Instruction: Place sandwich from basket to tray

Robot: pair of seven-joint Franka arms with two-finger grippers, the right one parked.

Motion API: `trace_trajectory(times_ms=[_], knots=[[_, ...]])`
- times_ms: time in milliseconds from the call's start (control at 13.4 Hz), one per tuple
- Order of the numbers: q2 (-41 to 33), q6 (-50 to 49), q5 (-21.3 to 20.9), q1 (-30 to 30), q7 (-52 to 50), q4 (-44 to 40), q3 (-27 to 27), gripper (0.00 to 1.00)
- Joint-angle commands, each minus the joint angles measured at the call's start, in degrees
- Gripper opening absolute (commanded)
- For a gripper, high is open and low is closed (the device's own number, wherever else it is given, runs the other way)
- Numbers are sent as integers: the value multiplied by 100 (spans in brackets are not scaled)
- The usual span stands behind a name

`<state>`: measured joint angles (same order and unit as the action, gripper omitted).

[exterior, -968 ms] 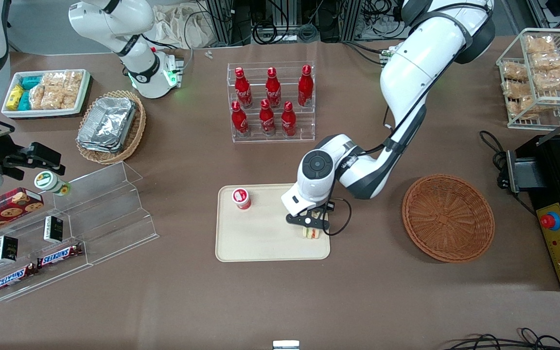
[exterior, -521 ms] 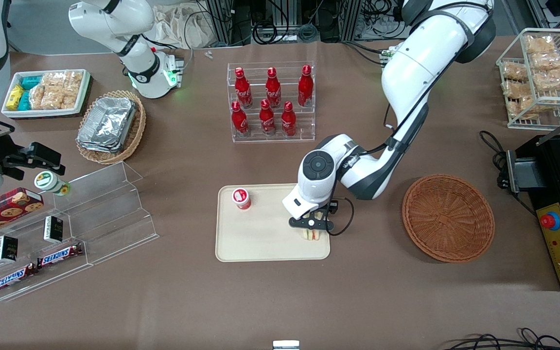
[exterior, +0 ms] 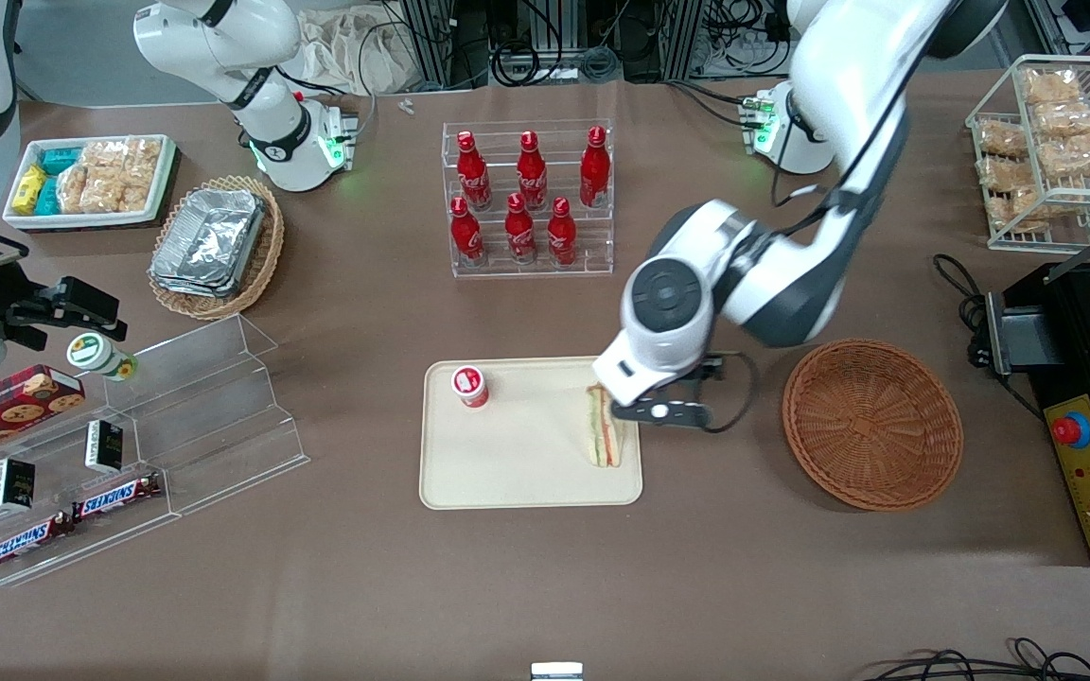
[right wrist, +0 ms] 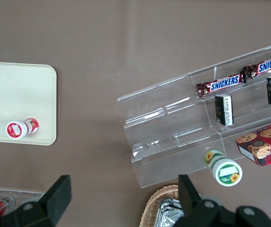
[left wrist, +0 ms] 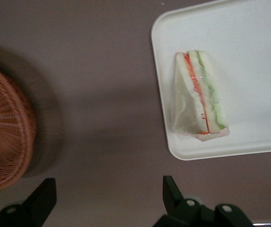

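1 sandwich lies on the tray, at the tray's edge toward the working arm's end of the surface; its green and red-orange layers show edge-on. In the left wrist view the sandwich sits just inside the tray's rounded corner, in a clear wrap. 1 small red-and-white cup stands on the same tray, well apart from the sandwich, toward the parked arm's end.

The gripper hangs above the bare surface between the tray and the basket, near the tray's edge and clear of the sandwich. Its jaws stand wide apart with nothing between them; in the left wrist view the 2 dark fingers flank plain brown surface.

The 1 reddish-brown basket holds nothing.

Farther from the front camera than the tray, a clear rack carries 6 red bottles, 3 in each of 2 rows. Toward the parked arm's end, a tiered clear shelf holds 2 Snickers bars and 2 small dark packets.
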<state>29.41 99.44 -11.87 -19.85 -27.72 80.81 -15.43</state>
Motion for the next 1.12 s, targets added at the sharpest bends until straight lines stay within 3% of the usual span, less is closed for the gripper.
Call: trace_trajectory(times_ms=[0, 298, 596, 1043], knots=[[-637, -416, 316, -36, 486, 233, 530, 99], [-1235, -944, 738, -45, 1320, 216, 1435, 100], [-1570, -1094, 748, -45, 1812, 163, 2174, 100], [-1597, -1146, 1002, -45, 1972, 163, 2764, 100]])
